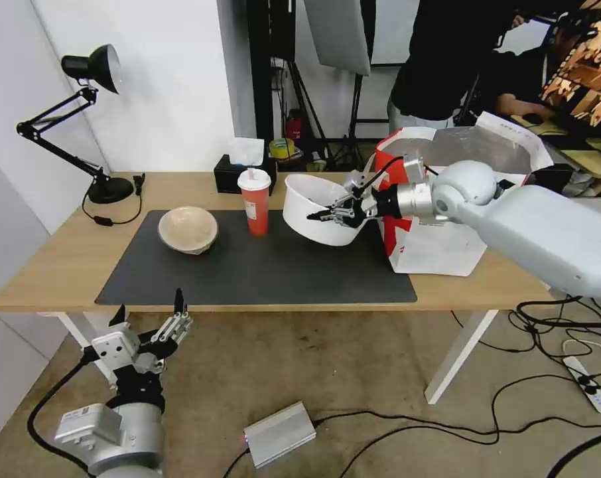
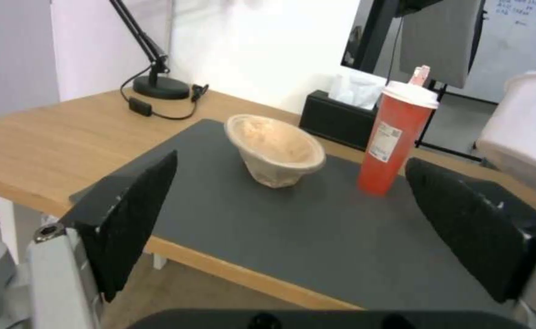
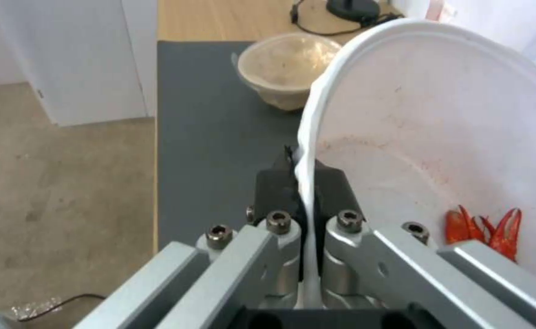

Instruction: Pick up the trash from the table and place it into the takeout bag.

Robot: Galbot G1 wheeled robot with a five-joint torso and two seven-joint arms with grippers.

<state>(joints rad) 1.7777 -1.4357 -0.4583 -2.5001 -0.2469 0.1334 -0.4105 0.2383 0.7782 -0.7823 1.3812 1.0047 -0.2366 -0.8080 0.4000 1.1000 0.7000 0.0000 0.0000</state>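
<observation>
The right gripper (image 1: 337, 214) is clamped on the rim of the white bowl (image 1: 314, 206), one finger inside the wall and one outside. The bowl hangs tilted above the dark mat (image 1: 261, 265), just beside the takeout bag (image 1: 440, 245) at the right end of the bench (image 1: 62, 265). The thin plastic wall flexes at the pinch point, so the bowl is probably light but slippery. Red crayfish scraps (image 3: 485, 230) lie loose inside and could shift when tipped. The red cup (image 1: 255, 201) and beige bowl (image 1: 188, 229) stand on the mat. The left gripper (image 1: 153, 318) waits in front of the bench edge, fingers spread, holding nothing.
</observation>
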